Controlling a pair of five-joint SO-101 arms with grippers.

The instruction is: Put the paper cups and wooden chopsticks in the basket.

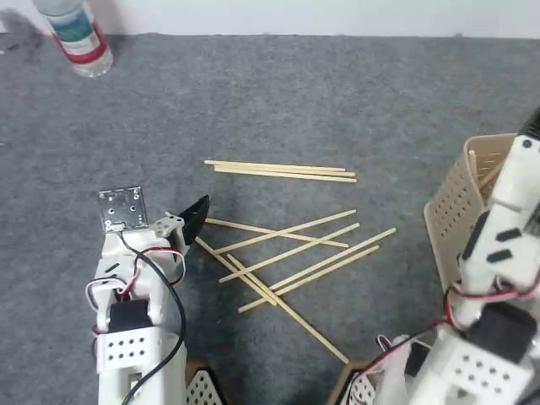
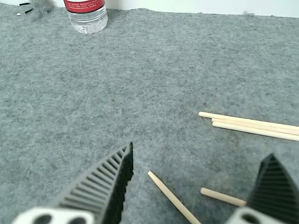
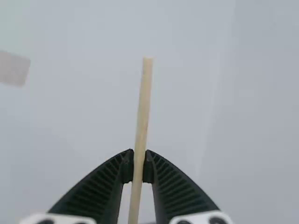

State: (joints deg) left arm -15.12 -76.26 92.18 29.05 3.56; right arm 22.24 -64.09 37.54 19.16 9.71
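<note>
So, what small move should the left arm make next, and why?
Probably lower the left gripper a little and close it on the chopstick. Its jaws stand wide open, and the end of this chopstick lies on the mat between them, not yet gripped.

The tabletop (image 1: 337, 93) is covered in grey felt-like cloth, matt and fuzzy. The chopsticks (image 1: 283, 170) on it are pale bare wood, smooth and dull. At three o'clock the basket (image 1: 451, 224) is beige perforated plastic. At eleven o'clock the bottle (image 1: 78, 35) is clear glossy plastic. The left tool (image 2: 201, 156) and right tool (image 3: 138, 161) are matt black plastic, ribbed inside. The right one pinches a smooth wooden chopstick (image 3: 144, 107).
</note>
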